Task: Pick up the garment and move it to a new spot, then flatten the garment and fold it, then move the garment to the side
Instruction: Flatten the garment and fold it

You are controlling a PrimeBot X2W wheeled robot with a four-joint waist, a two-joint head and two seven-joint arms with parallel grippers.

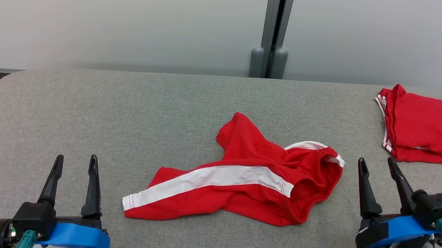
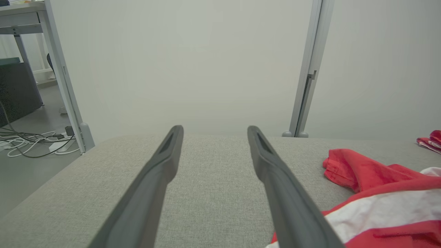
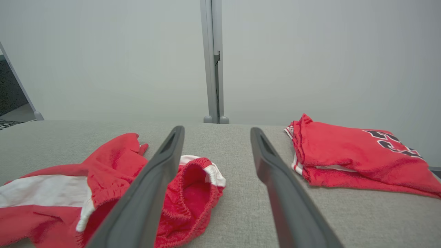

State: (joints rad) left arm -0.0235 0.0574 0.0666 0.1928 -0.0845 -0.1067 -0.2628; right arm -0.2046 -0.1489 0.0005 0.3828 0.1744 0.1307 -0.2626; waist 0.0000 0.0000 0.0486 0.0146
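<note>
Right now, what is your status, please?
Left gripper open, right gripper open, both empty. Jersey folded, far right. Crumpled shorts centre, untouched.

Pale wall (image 1: 134, 18) (grey post (image 1: 272, 29)).

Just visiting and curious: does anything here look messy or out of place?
Yes: the red shorts lie crumpled and twisted in the middle, waistband gaping, while the red jersey to their right is neatly folded.

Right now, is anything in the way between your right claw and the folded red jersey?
No, nothing visible. The right claw is open, just short of the folded jersey's near edge, with only bare grey fabric surface between them. The crumpled red shorts lie off to its left, out of the way.
</note>
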